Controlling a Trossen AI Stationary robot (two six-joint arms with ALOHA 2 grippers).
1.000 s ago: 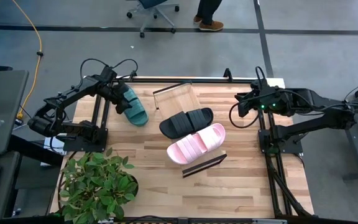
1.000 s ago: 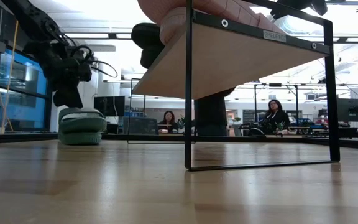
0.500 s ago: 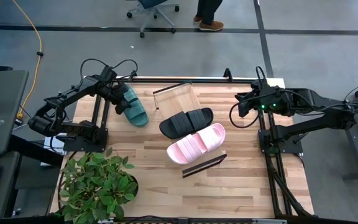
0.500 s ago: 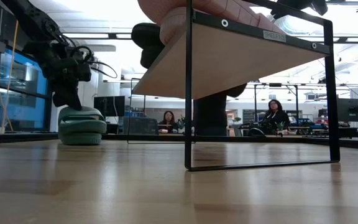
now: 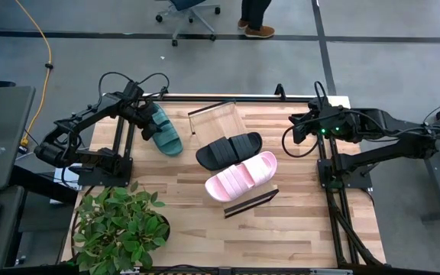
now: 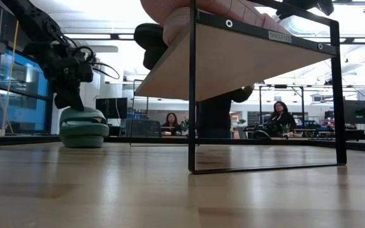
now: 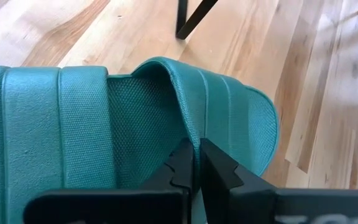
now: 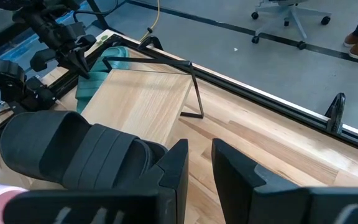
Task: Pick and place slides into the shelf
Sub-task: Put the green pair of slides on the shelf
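Note:
The dark green slide rests sole-down on the table at the far left, with my left gripper shut on its strap. In the low view that gripper comes down onto the green slide. The black slide and the pale pink slide lie side by side on the shelf, a raised light-wood board on black end rails. My right gripper hangs open above the table's right side, holding nothing. My left gripper pinches the edge of the green slide's ribbed strap between its two fingers. The fingers slant down onto it from the table's left side. The strap's edge is drawn up into a ridge at the fingers, and the slide's sole stays on the table.
A potted plant stands at the table's near left corner. The shelf's black end rails stand up from the tabletop. Bare wood lies in front of the shelf and to its right. People sit in the room beyond the table.
My left gripper has shut on the green slide's strap, staying where it was. The slide has not moved.

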